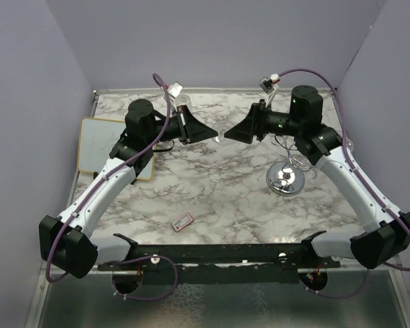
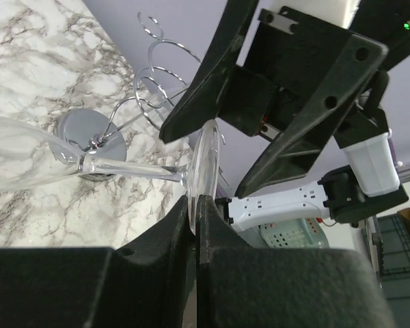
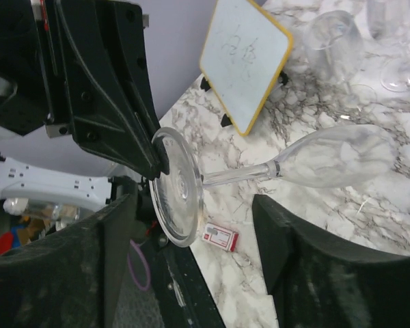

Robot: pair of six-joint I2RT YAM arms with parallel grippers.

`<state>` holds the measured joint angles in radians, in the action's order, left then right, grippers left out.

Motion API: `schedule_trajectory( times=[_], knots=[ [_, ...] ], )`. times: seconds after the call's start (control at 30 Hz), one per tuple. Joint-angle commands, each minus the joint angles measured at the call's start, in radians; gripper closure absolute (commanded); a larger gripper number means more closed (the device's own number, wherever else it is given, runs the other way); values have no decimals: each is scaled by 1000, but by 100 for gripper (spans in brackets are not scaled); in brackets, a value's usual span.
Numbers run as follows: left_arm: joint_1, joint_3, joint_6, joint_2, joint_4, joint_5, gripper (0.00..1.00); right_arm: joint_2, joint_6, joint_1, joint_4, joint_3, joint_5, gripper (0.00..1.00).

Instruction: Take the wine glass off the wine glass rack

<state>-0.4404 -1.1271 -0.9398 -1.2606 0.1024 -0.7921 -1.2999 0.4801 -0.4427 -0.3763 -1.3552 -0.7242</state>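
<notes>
The left gripper has its fingers pressed together on the rim of the foot of the wine glass, pinching the clear disc edge-on. The glass hangs upside down in the air, stem about vertical and bowl pointing away from the foot. The right gripper faces it from the other side with its fingers spread apart. They sit on either side of the foot and stem, with a gap visible between each finger and the glass. The glass is off the wine glass rack, which stands upright on the marble table under the right arm, its wire loops carrying nothing that can be made out. Beyond the held glass, a yellow-framed whiteboard lies at the table's left side. A small red and white card lies near the front, and other clear glasses stand on the marble farther back.
</notes>
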Motion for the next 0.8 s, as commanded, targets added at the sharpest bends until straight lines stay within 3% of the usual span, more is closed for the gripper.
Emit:
schedule_trajectory(
  times=[0.0, 0.27, 0.4, 0.6, 0.77],
  knots=[
    [1, -5, 32, 49, 95, -66, 100, 3, 62, 7, 142, 41, -171, 41],
    [2, -10, 87, 61, 47, -84, 100, 25, 158, 7, 270, 97, -219, 62],
    [0, -11, 111, 76, 35, -92, 100, 27, 160, 7, 283, 113, -215, 88],
    [1, -30, 173, 94, -20, -113, 98, 27, 63, 7, 233, 101, -193, 99],
    [1, -56, 247, 128, -106, -61, 43, 99, -253, 7, 197, 130, -135, 99]
  ],
)
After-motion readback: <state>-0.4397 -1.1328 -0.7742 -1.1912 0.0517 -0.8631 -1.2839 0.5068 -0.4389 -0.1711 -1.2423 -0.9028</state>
